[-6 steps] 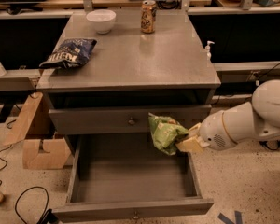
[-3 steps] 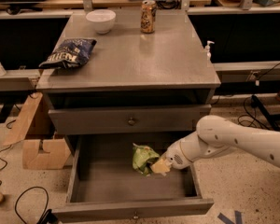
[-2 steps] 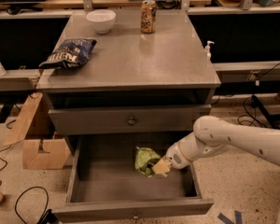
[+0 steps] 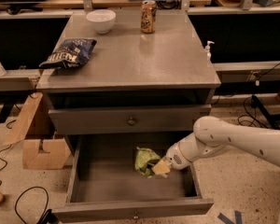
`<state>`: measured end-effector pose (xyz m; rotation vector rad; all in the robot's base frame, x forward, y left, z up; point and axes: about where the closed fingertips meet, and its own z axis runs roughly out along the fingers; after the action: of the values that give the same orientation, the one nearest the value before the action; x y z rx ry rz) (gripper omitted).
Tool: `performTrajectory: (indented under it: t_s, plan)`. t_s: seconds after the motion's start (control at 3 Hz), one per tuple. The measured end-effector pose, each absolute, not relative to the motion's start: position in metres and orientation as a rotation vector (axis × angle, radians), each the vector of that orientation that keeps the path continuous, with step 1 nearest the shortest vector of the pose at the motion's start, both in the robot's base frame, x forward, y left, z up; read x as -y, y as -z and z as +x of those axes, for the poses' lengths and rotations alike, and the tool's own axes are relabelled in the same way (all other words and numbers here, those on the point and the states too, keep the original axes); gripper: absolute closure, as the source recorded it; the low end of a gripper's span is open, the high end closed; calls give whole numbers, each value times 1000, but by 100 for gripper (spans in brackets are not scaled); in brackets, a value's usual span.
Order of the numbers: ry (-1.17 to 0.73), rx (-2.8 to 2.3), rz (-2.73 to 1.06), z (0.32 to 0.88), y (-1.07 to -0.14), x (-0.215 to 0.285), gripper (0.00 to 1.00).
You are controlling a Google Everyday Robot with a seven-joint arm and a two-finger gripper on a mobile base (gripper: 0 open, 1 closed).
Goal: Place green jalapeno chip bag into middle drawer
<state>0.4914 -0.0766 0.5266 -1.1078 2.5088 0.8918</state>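
The green jalapeno chip bag (image 4: 143, 160) is inside the open middle drawer (image 4: 107, 188), low over the middle of its grey floor towards the back. My gripper (image 4: 159, 167) reaches into the drawer from the right. Its pale fingers are opening at the bag's right edge. My white arm (image 4: 233, 141) crosses above the drawer's right wall. The drawer's small front knob (image 4: 136, 215) shows at the bottom edge.
A closed drawer with a brass knob (image 4: 130, 121) sits just above the open one. On the cabinet top are a dark blue chip bag (image 4: 69, 52), a white bowl (image 4: 101, 20) and a can (image 4: 148, 16). A cardboard box (image 4: 37, 141) stands on the floor at left.
My gripper carried the green bag from in front of the upper drawer down into the open drawer. Over the last second it has hardly moved.
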Motion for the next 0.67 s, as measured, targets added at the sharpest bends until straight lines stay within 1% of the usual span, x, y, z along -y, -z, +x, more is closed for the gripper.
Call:
performTrajectory:
  t_s: [0.67]
  plan:
    - [-898,-2510,-1114,490,-525,74,12]
